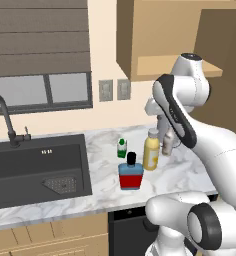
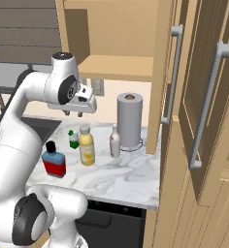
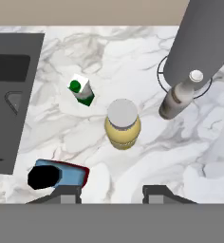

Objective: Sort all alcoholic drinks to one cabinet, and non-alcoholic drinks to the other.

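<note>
Four drinks stand on the white marble counter (image 2: 121,179), none yet put away. At the centre of the hand view is the tall yellow bottle with a pale grey cap (image 3: 122,124); up and left of it is the small green-and-white carton (image 3: 81,90), at the lower left the squat blue bottle with red label and black cap (image 3: 57,174), and at the right the slim grey long-necked bottle (image 3: 178,98), just beside the grey paper-towel roll (image 2: 129,118).

Hanging above the bottles with nothing in it, the two-finger gripper (image 3: 111,192) has its jaws spread well apart.

I judge the step in hand to be a first pick, probably the yellow bottle. It would go well to keep the jaws open, come straight down over the cap and close on the body below the shoulder, keeping off the carton.

In the right base view, the small open light-wood cabinet (image 2: 119,67) hangs at top centre, and the tall panelled pantry (image 2: 204,121) fills the right.
</note>
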Controlling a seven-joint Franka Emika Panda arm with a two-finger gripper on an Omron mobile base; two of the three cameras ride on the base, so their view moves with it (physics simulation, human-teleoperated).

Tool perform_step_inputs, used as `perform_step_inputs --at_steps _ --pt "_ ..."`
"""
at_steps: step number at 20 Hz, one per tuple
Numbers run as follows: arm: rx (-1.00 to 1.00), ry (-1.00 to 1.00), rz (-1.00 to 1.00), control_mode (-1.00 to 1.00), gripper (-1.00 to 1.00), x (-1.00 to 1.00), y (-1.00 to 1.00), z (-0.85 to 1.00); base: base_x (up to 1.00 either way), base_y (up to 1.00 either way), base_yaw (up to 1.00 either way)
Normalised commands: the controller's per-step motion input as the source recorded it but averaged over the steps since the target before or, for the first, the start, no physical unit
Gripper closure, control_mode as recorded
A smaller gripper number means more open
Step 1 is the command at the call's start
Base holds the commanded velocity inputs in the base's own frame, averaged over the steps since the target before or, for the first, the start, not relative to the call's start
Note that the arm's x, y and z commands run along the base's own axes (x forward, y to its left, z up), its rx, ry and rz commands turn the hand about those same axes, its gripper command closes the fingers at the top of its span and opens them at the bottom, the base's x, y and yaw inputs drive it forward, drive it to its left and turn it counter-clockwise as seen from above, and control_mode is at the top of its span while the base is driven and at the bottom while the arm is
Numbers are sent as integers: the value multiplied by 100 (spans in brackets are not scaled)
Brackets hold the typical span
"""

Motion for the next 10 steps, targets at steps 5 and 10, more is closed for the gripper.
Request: perform_step_inputs --at_steps 5,10 --pt "0 2 0 -100 -100 -5 1 -12 0 0 0" --pt "-7 0 0 -100 -100 -33 38 -56 0 0 0"
